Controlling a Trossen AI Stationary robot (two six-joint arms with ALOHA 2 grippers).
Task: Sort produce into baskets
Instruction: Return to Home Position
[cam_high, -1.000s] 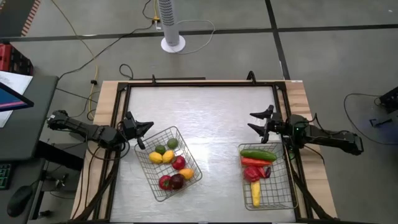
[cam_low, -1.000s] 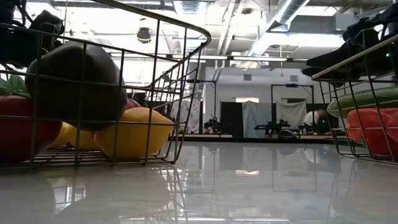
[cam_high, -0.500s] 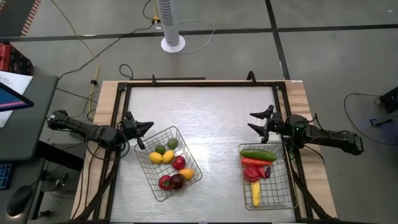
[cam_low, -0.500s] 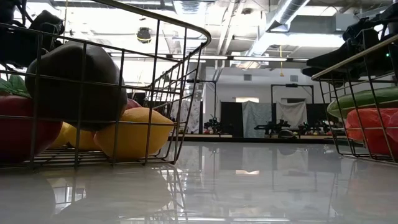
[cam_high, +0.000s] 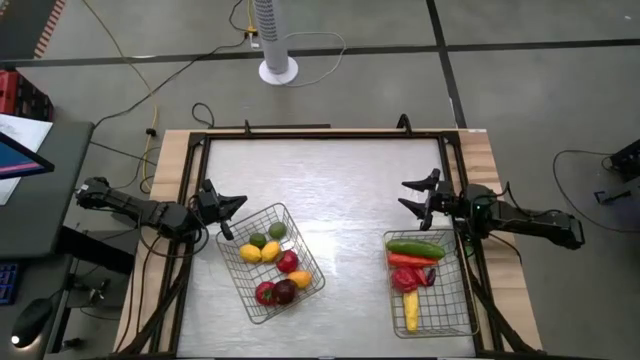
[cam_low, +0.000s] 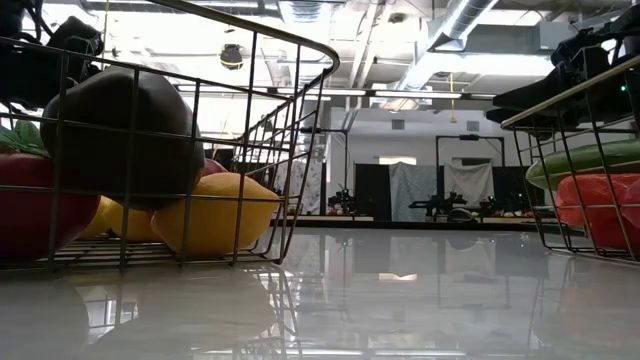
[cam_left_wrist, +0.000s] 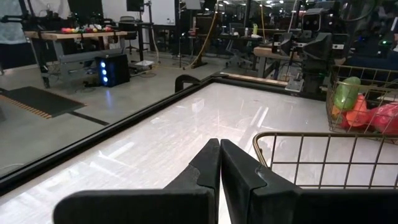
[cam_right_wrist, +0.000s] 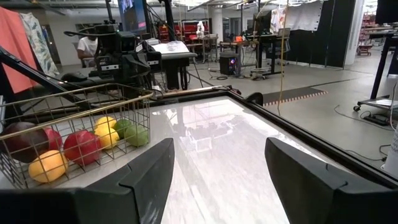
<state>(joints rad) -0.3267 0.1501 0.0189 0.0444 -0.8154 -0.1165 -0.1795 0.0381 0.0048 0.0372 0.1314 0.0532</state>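
Two silver wire baskets stand on the table. The left basket (cam_high: 270, 262), set askew, holds round produce: green, yellow, red, orange and dark maroon pieces (cam_high: 284, 291). The right basket (cam_high: 430, 285) holds a green cucumber (cam_high: 414, 248), red and orange pieces and a yellow long piece (cam_high: 411, 312). My left gripper (cam_high: 236, 205) is shut and empty, just beyond the left basket's far left corner (cam_left_wrist: 311, 134). My right gripper (cam_high: 410, 196) is open and empty, beyond the right basket's far edge. The right wrist view (cam_right_wrist: 217, 146) shows its fingers wide apart, and the left basket (cam_right_wrist: 81, 143) across the table.
A black frame rail (cam_high: 320, 137) runs around the white tabletop (cam_high: 340, 200). Bare tabletop lies between the baskets and toward the far edge. A white fan stand (cam_high: 278, 68) and cables lie on the floor beyond the table.
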